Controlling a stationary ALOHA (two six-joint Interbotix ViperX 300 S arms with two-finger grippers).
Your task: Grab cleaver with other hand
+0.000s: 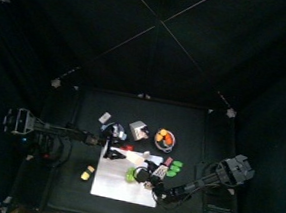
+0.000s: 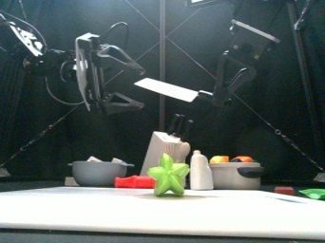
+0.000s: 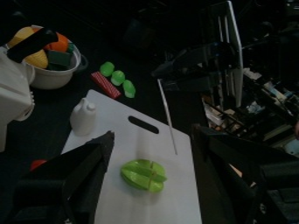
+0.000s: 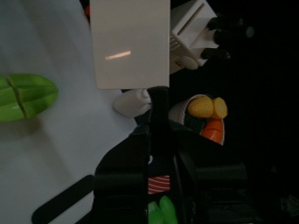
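The cleaver (image 2: pixel 169 89) hangs level above the table, its broad pale blade (image 4: pixel 128 42) pointing towards the left arm. My right gripper (image 2: pixel 211 95) is shut on its dark handle (image 4: pixel 152 122). My left gripper (image 2: pixel 121 102) is wide open just beside the blade's free end and is not touching it. In the left wrist view the cleaver (image 3: pixel 170 121) shows edge-on as a thin line ahead of the open jaws of the left gripper (image 3: pixel 155 138). Below lies a green star fruit (image 2: pixel 169 176) on the white cutting board (image 3: pixel 111 131).
A knife block (image 2: pixel 162 152), a white bottle (image 2: pixel 200 171), a grey bowl of fruit (image 2: pixel 234 174) and a second grey bowl (image 2: pixel 99 172) stand behind the board. Red items (image 2: pixel 133 181) lie by the block, green pieces (image 3: pixel 117 77) beyond the board.
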